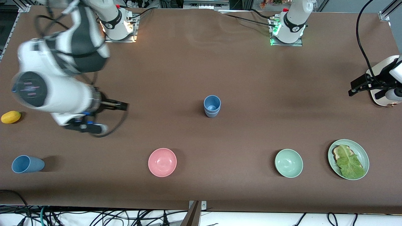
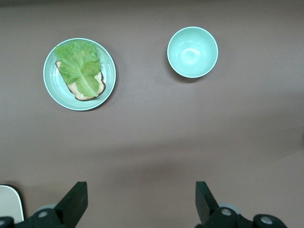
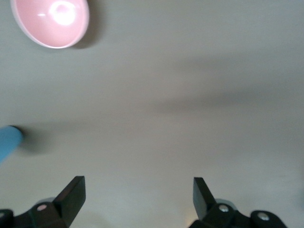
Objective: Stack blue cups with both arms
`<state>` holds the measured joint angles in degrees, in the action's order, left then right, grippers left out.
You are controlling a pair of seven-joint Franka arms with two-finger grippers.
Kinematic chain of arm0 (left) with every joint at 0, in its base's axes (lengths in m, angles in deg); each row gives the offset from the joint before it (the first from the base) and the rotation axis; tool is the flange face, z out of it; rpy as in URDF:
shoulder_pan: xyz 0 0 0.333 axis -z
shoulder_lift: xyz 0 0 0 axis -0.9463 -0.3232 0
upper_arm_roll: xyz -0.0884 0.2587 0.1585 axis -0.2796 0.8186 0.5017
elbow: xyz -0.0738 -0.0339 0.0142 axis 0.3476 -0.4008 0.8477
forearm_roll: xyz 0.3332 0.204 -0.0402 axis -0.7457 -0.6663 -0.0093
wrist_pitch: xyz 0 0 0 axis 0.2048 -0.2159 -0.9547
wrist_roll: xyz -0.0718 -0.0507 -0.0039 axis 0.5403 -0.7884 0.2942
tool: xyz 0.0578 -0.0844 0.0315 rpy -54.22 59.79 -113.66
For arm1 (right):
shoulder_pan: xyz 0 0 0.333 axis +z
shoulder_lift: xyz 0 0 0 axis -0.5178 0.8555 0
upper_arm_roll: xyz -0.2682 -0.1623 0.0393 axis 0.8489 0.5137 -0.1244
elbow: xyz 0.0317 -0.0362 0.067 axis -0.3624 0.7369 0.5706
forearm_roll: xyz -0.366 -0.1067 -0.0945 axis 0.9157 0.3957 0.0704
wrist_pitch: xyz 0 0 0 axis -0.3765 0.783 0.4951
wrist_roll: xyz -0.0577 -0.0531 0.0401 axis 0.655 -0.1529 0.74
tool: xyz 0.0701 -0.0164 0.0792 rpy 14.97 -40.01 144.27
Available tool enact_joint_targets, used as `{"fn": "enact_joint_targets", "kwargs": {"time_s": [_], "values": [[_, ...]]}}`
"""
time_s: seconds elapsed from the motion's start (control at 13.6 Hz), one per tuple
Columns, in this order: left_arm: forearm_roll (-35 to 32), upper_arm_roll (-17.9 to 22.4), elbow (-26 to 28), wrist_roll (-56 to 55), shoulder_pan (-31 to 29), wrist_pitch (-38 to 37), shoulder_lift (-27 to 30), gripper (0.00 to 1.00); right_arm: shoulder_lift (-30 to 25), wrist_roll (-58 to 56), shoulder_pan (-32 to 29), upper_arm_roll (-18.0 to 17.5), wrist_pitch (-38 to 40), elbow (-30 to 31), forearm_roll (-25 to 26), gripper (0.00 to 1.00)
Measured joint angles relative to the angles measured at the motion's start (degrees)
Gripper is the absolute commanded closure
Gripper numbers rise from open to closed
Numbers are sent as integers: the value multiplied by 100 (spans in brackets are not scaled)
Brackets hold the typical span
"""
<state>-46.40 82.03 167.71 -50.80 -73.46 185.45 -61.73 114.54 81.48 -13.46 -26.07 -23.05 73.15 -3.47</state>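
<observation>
Centrally, stacked blue cups (image 1: 212,106) upright, mouths up; lone cup (image 1: 27,164) sideways; both claws (image 2: 141,204) (image 3: 139,202) spread, empty.

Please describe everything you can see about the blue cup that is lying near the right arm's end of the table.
The blue cup is a small, handleless, tapered tumbler of matte sky-blue plastic. It lies on its side on the brown table, its open mouth turned toward the right arm's end of the table and its narrower base toward the pink bowl. It looks empty. Nothing touches it but the table; the right end effector is apart from it.
</observation>
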Motion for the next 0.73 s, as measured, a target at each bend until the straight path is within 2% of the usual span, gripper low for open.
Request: {"fn": "enact_joint_targets", "kwargs": {"time_s": [0.15, 0.29, 0.51, 0.73], "values": [[0, 0, 2, 6, 0, 0, -2, 0, -274, -626, -535, 34, 135, 120, -1, 0], [0, 0, 6, 9, 0, 0, -4, 0, -806, -899, -864, 47, 69, 674, 28, 0], [0, 0, 10, 13, 0, 0, -8, 0, -1937, -1141, -993, 49, -508, 2063, 429, 0], [0, 0, 11, 15, 0, 0, -9, 0, -2496, -1149, -985, -111, -686, 2690, 856, 0]]}}
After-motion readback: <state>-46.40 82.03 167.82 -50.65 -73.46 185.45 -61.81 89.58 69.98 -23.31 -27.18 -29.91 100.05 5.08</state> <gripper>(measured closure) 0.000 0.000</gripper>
